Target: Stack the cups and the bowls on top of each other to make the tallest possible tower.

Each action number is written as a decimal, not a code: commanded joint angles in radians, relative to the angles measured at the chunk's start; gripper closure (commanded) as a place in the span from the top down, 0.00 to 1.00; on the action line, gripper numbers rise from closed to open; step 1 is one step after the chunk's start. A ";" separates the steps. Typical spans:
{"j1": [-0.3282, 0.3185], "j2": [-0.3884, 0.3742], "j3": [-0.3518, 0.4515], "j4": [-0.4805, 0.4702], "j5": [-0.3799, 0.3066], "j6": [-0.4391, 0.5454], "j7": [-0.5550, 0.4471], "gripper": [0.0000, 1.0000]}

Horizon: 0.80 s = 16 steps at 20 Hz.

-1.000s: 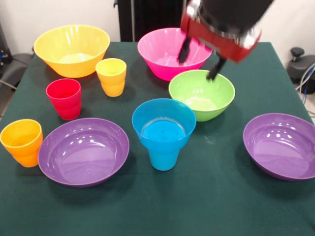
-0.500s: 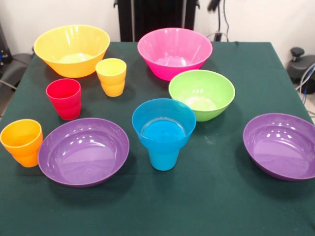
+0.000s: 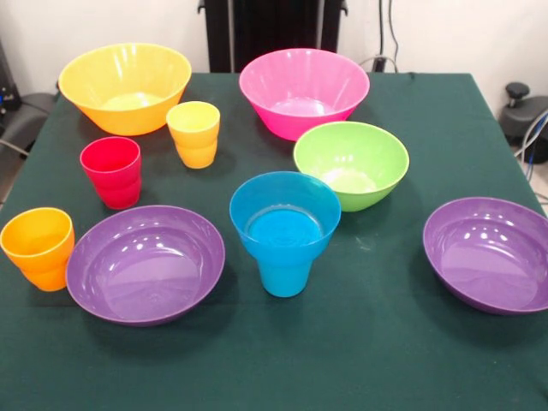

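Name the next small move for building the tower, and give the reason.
Probably bring the arm down over the red cup to pick it up. The tower so far is only the small blue bowl sitting on the blue cup, and its open top looks free. The red cup stands upright by itself, left of the tower, with room around it. The tool is not in view, so nothing is held.

Only the robot's pedestal (image 3: 274, 30) shows, a broad black upright block cut off by the top edge and rising behind the far rim of the counter (image 3: 428, 111). Its face is matt and dark, split by two thin pale vertical strips, one near each side. A small black lug juts from its upper left corner. Just beside it on the right a thin dark cable (image 3: 393, 30) hangs against the pale wall
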 commanded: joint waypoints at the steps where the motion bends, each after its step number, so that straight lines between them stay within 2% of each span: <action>1: -0.039 0.003 0.121 0.241 -0.095 -0.211 -0.255 1.00; 9: -0.089 -0.027 0.155 0.361 -0.108 -0.374 -0.261 1.00; 16: -0.112 -0.045 0.187 0.407 -0.148 -0.441 -0.242 1.00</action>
